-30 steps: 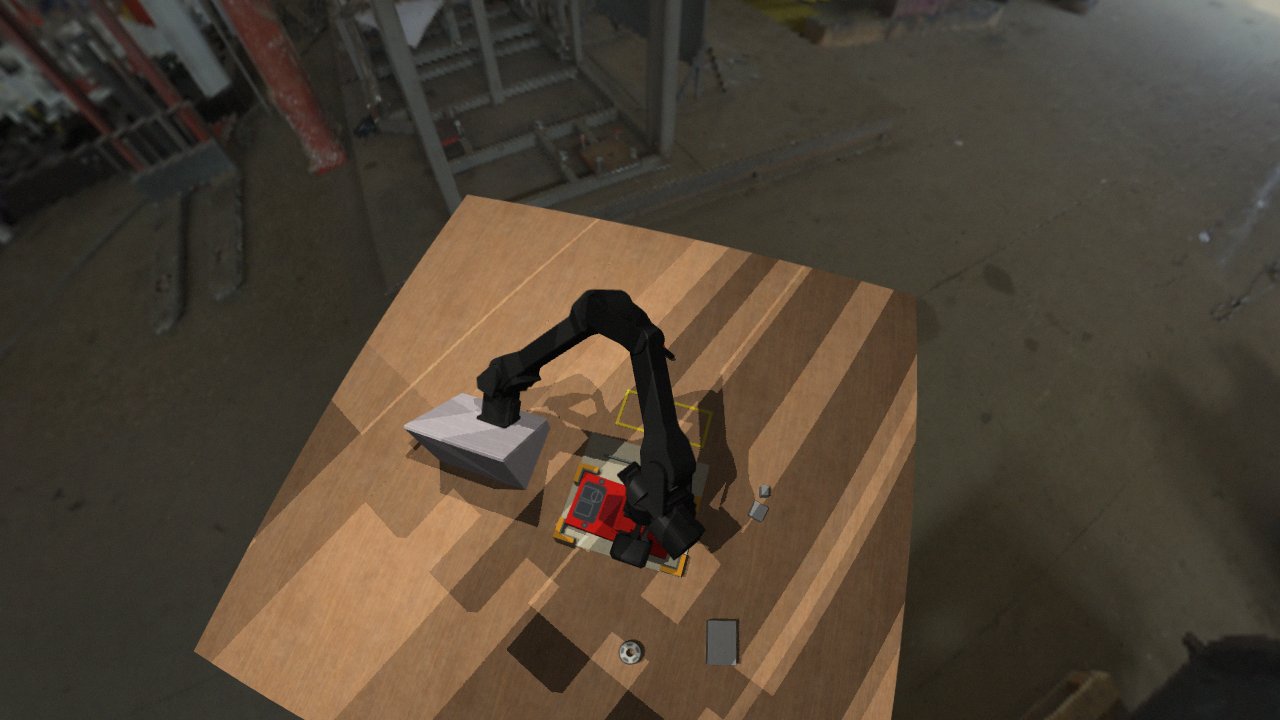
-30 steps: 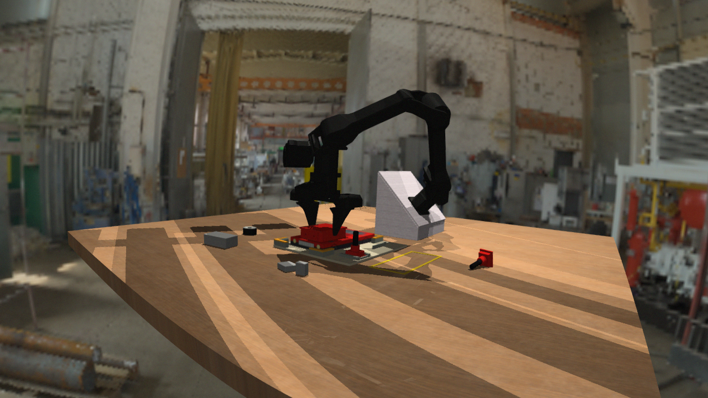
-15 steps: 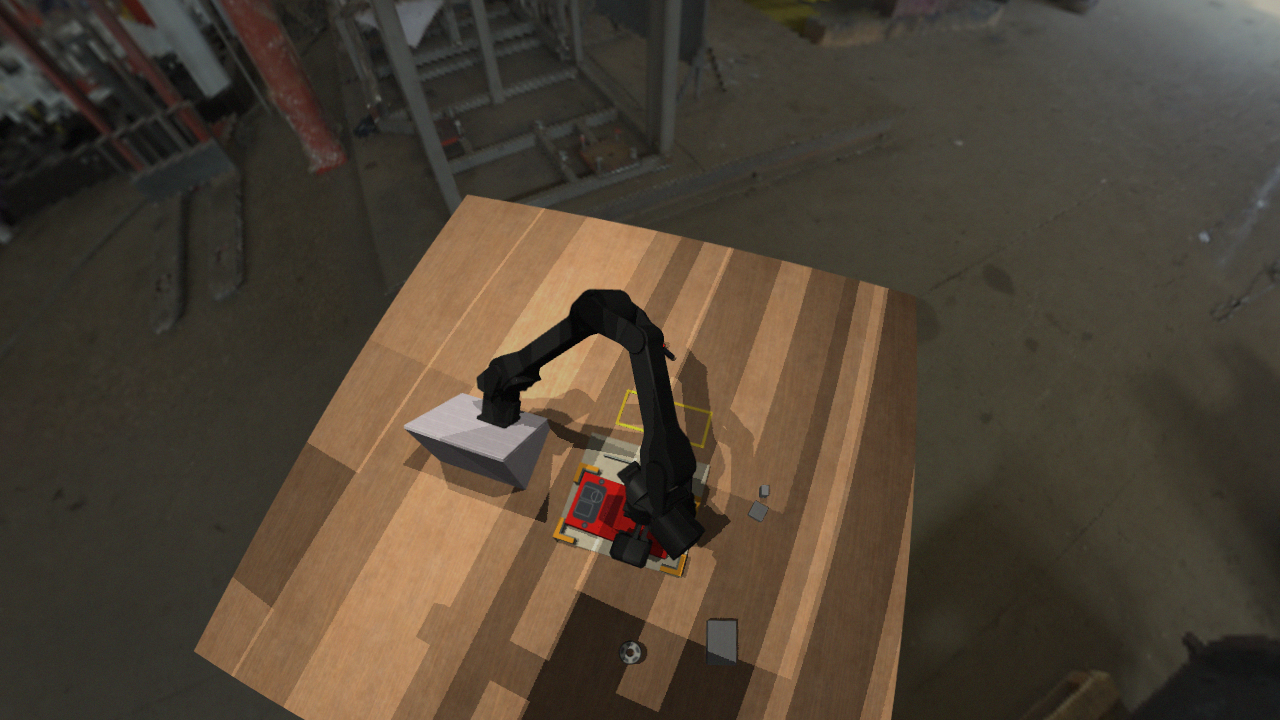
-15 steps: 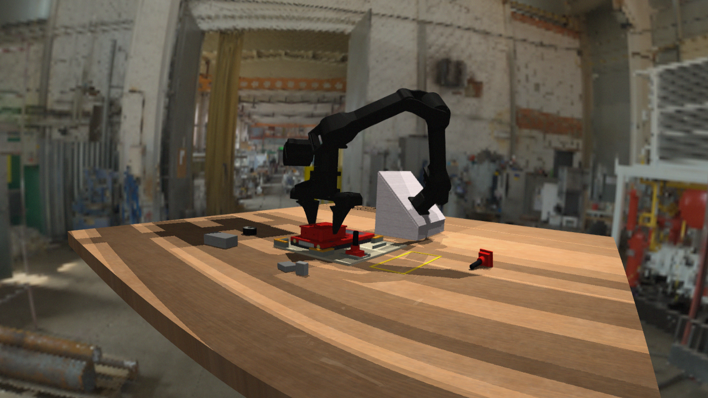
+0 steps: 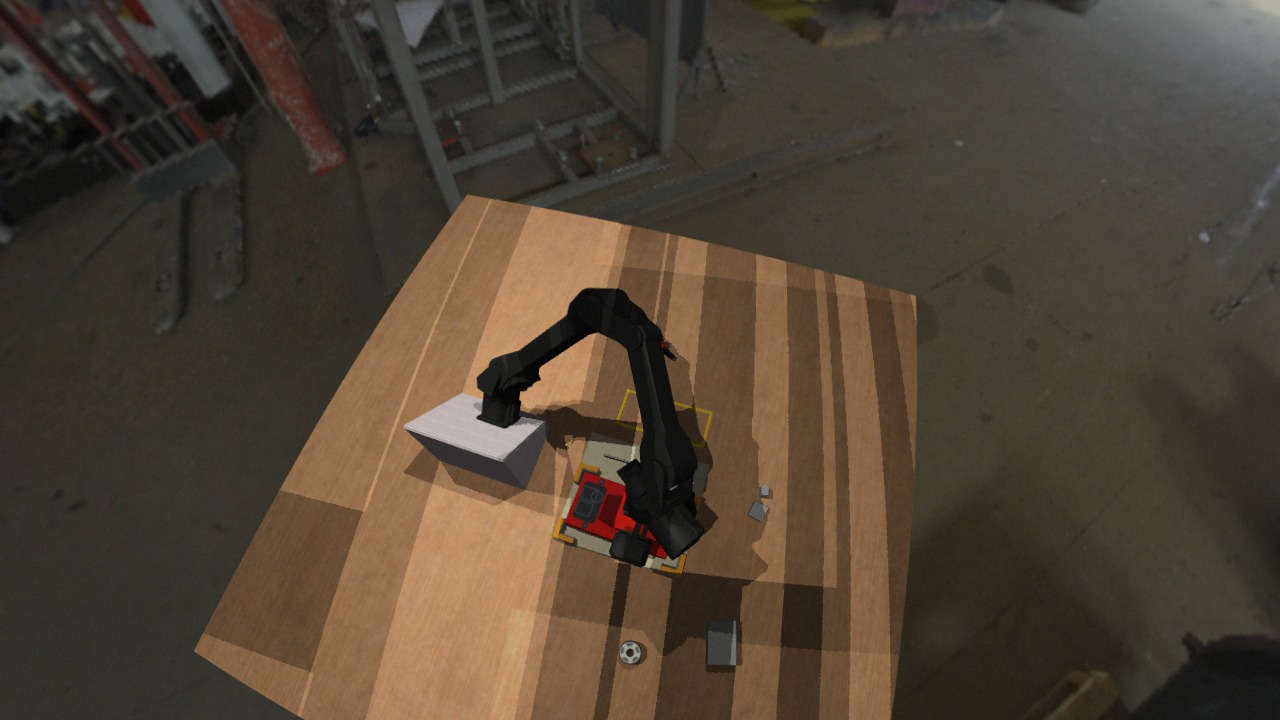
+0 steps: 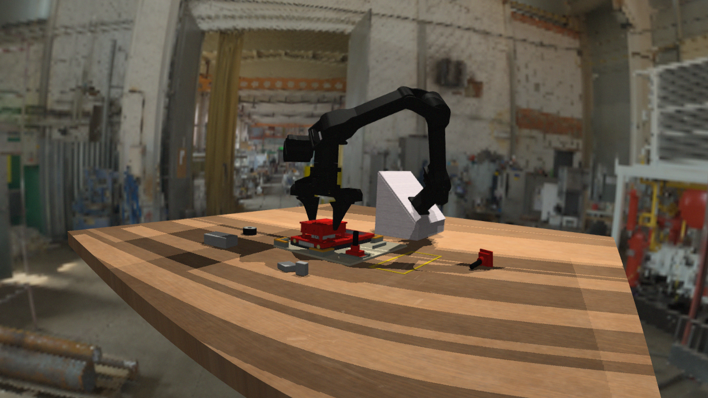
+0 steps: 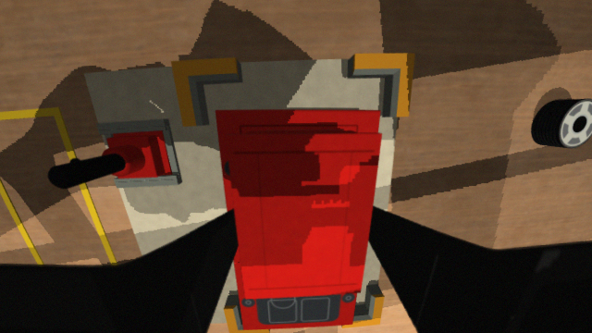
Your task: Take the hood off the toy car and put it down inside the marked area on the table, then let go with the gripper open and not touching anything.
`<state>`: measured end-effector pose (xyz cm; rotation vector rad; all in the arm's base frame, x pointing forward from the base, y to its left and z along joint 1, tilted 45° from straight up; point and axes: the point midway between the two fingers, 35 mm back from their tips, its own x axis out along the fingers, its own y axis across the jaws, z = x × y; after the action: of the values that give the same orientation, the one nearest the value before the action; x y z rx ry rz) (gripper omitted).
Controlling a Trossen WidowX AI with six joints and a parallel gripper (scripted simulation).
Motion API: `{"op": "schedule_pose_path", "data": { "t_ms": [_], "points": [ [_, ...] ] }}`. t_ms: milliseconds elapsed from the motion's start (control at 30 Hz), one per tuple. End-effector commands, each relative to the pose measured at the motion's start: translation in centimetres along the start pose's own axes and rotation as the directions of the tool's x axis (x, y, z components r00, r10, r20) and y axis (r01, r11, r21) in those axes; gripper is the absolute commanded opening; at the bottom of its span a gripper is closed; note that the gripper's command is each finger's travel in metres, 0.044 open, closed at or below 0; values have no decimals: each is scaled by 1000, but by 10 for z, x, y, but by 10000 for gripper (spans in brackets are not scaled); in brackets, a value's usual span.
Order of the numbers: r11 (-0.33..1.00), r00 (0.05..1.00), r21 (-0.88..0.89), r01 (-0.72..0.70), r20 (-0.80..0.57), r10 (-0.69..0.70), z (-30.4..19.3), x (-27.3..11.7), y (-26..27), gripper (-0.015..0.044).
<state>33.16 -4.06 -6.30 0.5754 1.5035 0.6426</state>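
Now pinched: the pincer grips the red hood.
The yellow outline lies inward from the bench's edges.

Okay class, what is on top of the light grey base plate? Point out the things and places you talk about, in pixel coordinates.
On the base plate (image 7: pixel 264 90): the red toy car (image 6: pixel 363 237) (image 7: pixel 296 314), orange corner brackets (image 7: pixel 403 83) and a black-handled red part (image 7: pixel 150 154). The surface beneath the car is covered.

The robot's matte-black six-joint arm has smooth, rounded links and bulky joints. Its black parallel-jaw gripper carries two angular fingers, broad at the top and tapering to narrow tips.
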Motion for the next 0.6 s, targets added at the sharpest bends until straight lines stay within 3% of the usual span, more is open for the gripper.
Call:
{"op": "schedule_pose_path", "data": {
  "t_ms": [0,567],
  "points": [
    [1000,1000,-4,6,-3,-6,0,-3,-1,0],
    [1000,1000,-4,6,-3,-6,0,-16,-1,0]
  ]
}}
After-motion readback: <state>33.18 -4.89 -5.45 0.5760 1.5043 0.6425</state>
